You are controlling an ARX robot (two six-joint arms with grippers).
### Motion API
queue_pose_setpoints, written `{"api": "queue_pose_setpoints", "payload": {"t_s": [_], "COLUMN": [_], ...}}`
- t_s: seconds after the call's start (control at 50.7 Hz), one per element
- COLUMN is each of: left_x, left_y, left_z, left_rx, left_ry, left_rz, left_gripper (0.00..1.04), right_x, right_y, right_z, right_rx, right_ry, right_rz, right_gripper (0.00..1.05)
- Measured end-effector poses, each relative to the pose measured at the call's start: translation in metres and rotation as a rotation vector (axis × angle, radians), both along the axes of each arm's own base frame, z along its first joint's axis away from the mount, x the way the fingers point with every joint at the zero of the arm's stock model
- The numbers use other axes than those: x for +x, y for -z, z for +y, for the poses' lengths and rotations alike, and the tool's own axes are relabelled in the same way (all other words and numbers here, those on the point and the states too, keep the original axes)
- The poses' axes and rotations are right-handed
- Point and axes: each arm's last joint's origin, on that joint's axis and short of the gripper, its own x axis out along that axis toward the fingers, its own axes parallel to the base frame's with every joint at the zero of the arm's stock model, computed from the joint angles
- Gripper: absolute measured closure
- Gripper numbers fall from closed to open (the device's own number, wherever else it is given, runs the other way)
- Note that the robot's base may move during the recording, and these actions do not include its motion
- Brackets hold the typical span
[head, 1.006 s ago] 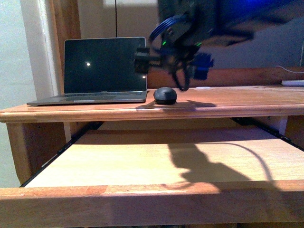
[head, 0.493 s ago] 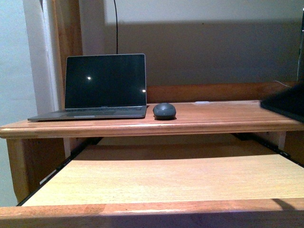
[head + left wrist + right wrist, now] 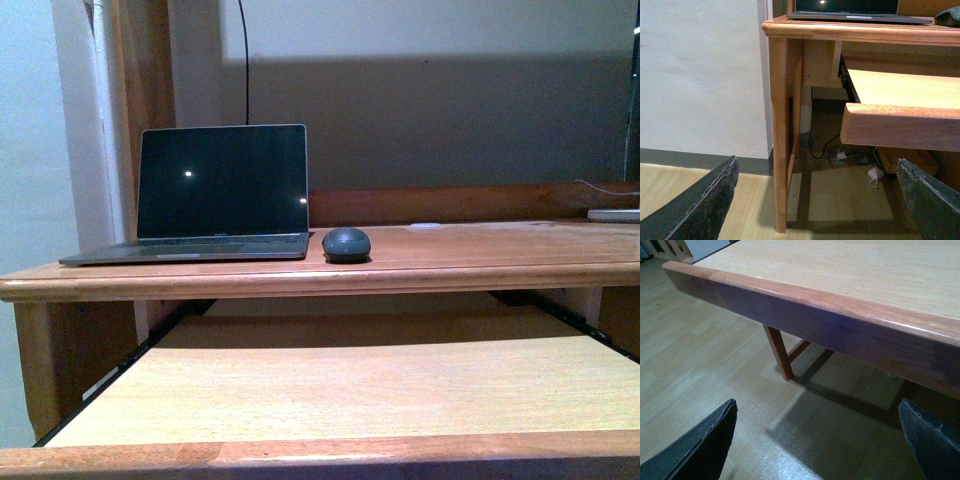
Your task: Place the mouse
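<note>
We judge the small dark grey-blue domed mouse (image 3: 346, 244) light and slippery, best pinched at its sides; left gripper (image 3: 816, 165) and right gripper (image 3: 817, 405) gape empty.

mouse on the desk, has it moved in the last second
No. The mouse sits just right of the laptop, exactly as before; only the camera view shifted.

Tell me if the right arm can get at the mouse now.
Probably yes, after a climb. The mouse sits on the desk beside the laptop, nothing over it; the right gripper, open, hangs low before the shelf edge and must clear it.
</note>
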Motion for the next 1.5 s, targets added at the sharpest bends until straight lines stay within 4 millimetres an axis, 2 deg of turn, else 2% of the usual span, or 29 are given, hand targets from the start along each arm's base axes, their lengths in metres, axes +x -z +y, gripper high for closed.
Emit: {"api": "queue_pose_setpoints", "payload": {"t_s": [0.138,0.237,0.375,0.808,0.907,1.045,1.282,1.499], "left_x": [0.000,0.000,0.000,0.000,0.000,0.000,0.000,0.000], "left_y": [0.000,0.000,0.000,0.000,0.000,0.000,0.000,0.000], "left_z": [0.000,0.000,0.000,0.000,0.000,0.000,0.000,0.000], "left_rx": [0.000,0.000,0.000,0.000,0.000,0.000,0.000,0.000], "left_ry": [0.000,0.000,0.000,0.000,0.000,0.000,0.000,0.000], "left_rz": [0.000,0.000,0.000,0.000,0.000,0.000,0.000,0.000], "left_gripper": [0.08,0.08,0.08,0.08,0.08,0.08,0.08,0.08], "right_x": [0.008,0.021,0.050,0.137,0.163,0.187,0.210,0.210], "right_y": [0.005,0.008,0.009,0.001,0.000,0.001,0.000,-0.001], "right_z": [0.017,0.034,0.066,0.131,0.156,0.186,0.218,0.222], "right_rx": [-0.023,-0.036,-0.031,0.002,0.008,0.004,0.012,0.019], "right_ry": [-0.003,0.028,0.075,0.252,0.291,0.312,0.337,0.340], "right_rz": [-0.029,-0.042,-0.043,-0.004,0.001,0.005,-0.016,-0.025], "right_gripper": [0.07,0.07,0.07,0.07,0.07,0.07,0.07,0.07]}}
